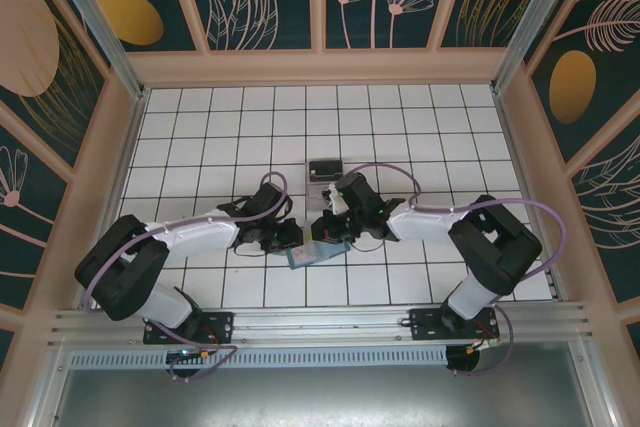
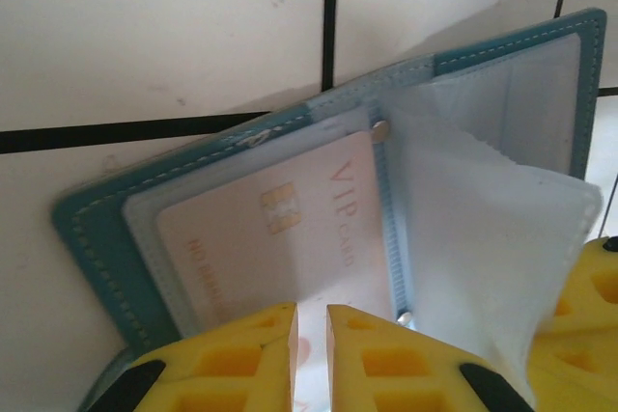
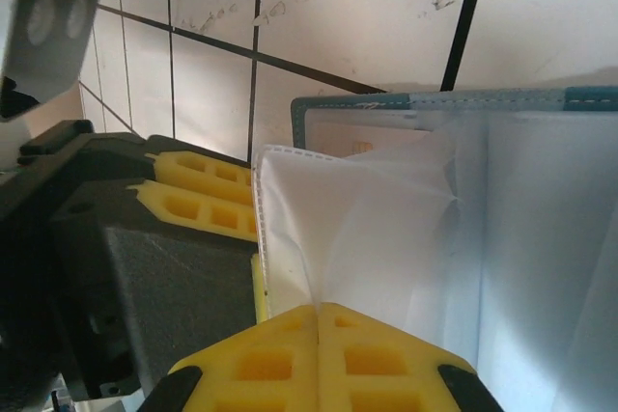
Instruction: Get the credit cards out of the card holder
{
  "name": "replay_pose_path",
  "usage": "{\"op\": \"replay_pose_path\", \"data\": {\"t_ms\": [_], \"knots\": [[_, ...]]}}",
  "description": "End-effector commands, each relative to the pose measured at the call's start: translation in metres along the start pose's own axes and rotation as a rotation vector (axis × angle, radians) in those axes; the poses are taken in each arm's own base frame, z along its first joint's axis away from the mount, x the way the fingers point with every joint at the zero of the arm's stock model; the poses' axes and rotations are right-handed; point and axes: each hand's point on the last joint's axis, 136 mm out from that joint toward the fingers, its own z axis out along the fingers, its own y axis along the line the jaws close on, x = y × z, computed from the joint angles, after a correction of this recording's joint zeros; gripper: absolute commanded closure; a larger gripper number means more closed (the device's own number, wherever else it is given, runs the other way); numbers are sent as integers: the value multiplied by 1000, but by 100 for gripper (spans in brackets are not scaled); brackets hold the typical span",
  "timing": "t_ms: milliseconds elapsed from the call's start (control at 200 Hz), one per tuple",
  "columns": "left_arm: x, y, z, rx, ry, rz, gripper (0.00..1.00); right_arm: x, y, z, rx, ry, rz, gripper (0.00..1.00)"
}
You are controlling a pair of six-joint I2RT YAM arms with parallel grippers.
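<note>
My left gripper (image 2: pixel 311 359) is almost closed, with a thin slit between its yellow pads. The open card holder (image 2: pixel 97 248) lies under that slit. A pale pink credit card (image 2: pixel 280 229) printed VIP sits in the clear pocket there. I cannot tell whether my pads touch the card itself or only the pocket over it. At 3 o'clock of that card a translucent sleeve leaf (image 2: pixel 483 238) lifts off the teal cover. My right gripper (image 3: pixel 317 359) has its pads pressed fully together on that leaf's edge and holds it raised. From above, the holder lies open on the white tiled table (image 1: pixel 200 127), near the middle of the near half. My left jaws are at its 10 o'clock and my right jaws at its 1 o'clock, both touching it. A clear plastic box (image 1: pixel 325 169) stands apart at the holder's 12 o'clock, just beyond my right wrist
</note>
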Motion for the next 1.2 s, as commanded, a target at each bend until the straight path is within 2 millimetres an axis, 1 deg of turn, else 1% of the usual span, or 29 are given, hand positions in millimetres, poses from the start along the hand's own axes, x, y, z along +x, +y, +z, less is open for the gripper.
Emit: {"op": "replay_pose_path", "data": {"t_ms": [0, 75, 130, 185, 250, 415, 435, 495, 595, 651, 686, 696, 716, 791, 801, 816, 941, 1031, 1111, 1196], "knots": [[-6, -27, 2, 83, 0, 2, 84, -4, 10, -10, -53, -21, -9, 90], [-5, -29, 5, 76, 11, 7, 84, -5, 7, -15, -39, -32, 2, 77], [-5, -31, 6, 71, 16, 10, 84, -7, 5, -20, -21, -46, 5, 69], [-5, -33, 7, 68, 20, 16, 84, -9, 1, -26, 5, -63, 8, 65], [-7, -38, 7, 62, 23, 25, 84, -11, -4, -33, 38, -86, 20, 63], [-11, -47, 11, 45, 35, 44, 84, -22, -26, -60, 173, -172, 52, 60], [-11, -49, 12, 45, 36, 47, 84, -24, -31, -66, 197, -189, 57, 60], [-12, -53, 15, 42, 44, 54, 84, -28, -37, -79, 230, -230, 66, 60], [-12, -59, 22, 31, 61, 71, 84, -36, -42, -101, 254, -299, 77, 59], [-12, -61, 27, 24, 71, 76, 84, -37, -44, -110, 258, -326, 77, 58], [-13, -66, 27, 31, 69, 84, 84, -38, -45, -115, 259, -340, 81, 58], [-12, -62, 33, 17, 80, 78, 84, -38, -45, -116, 259, -345, 82, 58], [-12, -61, 37, 10, 86, 79, 84, -38, -45, -119, 258, -352, 82, 58], [-8, -55, 46, -11, 107, 79, 84, -37, -48, -123, 258, -364, 87, 57], [-12, -63, 45, 2, 98, 86, 84, -36, -48, -124, 258, -364, 87, 58], [-14, -65, 47, 4, 97, 88, 84, -36, -49, -124, 258, -367, 89, 57], [-10, -64, 58, -13, 122, 101, 84, -31, -52, -125, 254, -368, 95, 57], [-8, -59, 65, -28, 135, 97, 84, -30, -52, -125, 250, -366, 95, 57], [-10, -60, 62, -32, 123, 104, 85, -29, -50, -125, 244, -362, 95, 58], [-17, -66, 53, -37, 88, 119, 85, -30, -46, -126, 229, -358, 90, 57]]}}
